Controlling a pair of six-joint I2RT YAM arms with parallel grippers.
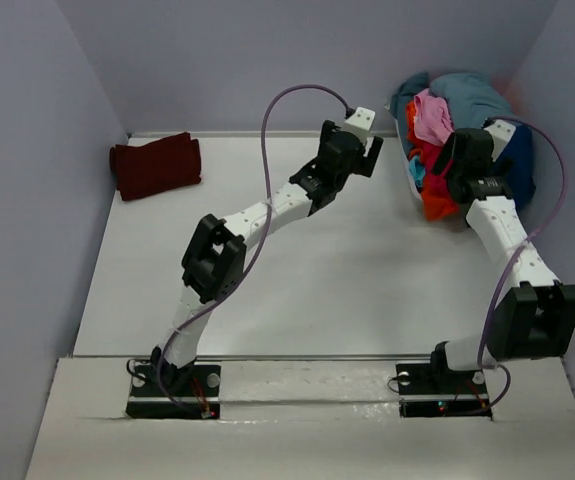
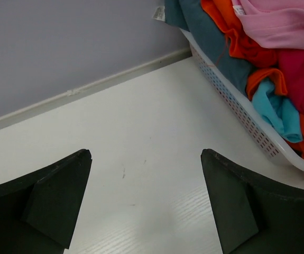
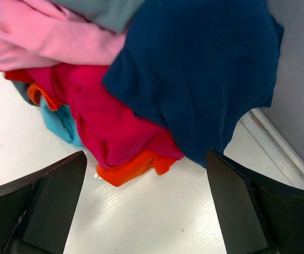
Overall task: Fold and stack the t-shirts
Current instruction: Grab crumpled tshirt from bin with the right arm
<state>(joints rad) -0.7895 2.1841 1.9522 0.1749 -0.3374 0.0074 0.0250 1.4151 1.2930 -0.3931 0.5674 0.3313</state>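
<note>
- The left gripper (image 2: pixel 146 203) hangs with its jaws spread wide, holding nothing, above the bare white table (image 2: pixel 141 137) just beside the white perforated plastic basket (image 2: pixel 236 108).
- The right gripper (image 3: pixel 146 203) is likewise spread and empty, poised over the tangled heap of soft cloth t-shirts (image 1: pixel 447 120) in that basket at the far right corner. One dark maroon folded t-shirt (image 1: pixel 157 165) lies at the far left.
- Risk: the navy blue t-shirt (image 3: pixel 204 74) overlaps the crimson t-shirt (image 3: pixel 104 121) and the pink t-shirt (image 3: pixel 51 37), so a deep pinch could lift several together.
- Risk: snagged cloth may drag the light basket or spill shirts over its rim.
</note>
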